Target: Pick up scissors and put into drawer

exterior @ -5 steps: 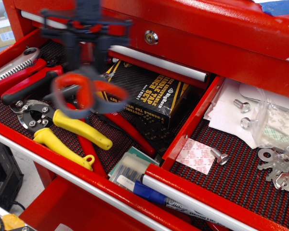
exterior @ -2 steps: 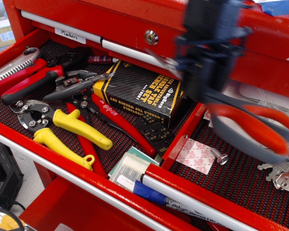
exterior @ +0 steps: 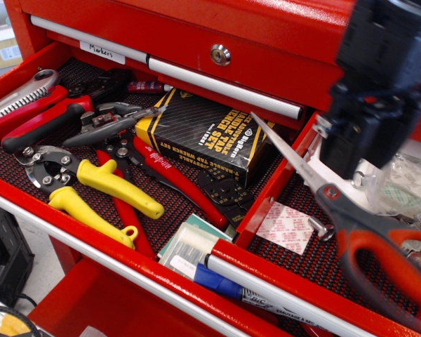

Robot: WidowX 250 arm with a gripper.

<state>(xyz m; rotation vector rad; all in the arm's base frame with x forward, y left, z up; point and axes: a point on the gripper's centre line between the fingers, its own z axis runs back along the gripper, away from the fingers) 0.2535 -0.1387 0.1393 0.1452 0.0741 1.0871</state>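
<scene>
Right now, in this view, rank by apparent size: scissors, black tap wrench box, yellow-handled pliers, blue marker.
1. scissors, though they sit nearest the camera, so inflated
2. black tap wrench box
3. yellow-handled pliers
4. blue marker

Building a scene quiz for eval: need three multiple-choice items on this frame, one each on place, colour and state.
1. Over which compartment are the large scissors with silver blades and grey, orange-lined handles?
A. the wide left drawer with the pliers
B. the right red metal drawer with dark ribbed liner
C. the floor

2. What colour are the handles of the pliers at front left?
A. yellow
B. blue
C. green

3. How do the scissors sit under the black gripper?
A. lying flat on the black boxed tool set
B. closed, blade tip pointing up-left
C. blades spread wide

Key: 1 B, handles and pivot lie right of the red divider; 2 A, both grips are plainly yellow; 3 B, the blades show as one strip rising up-left toward the divider.
</scene>
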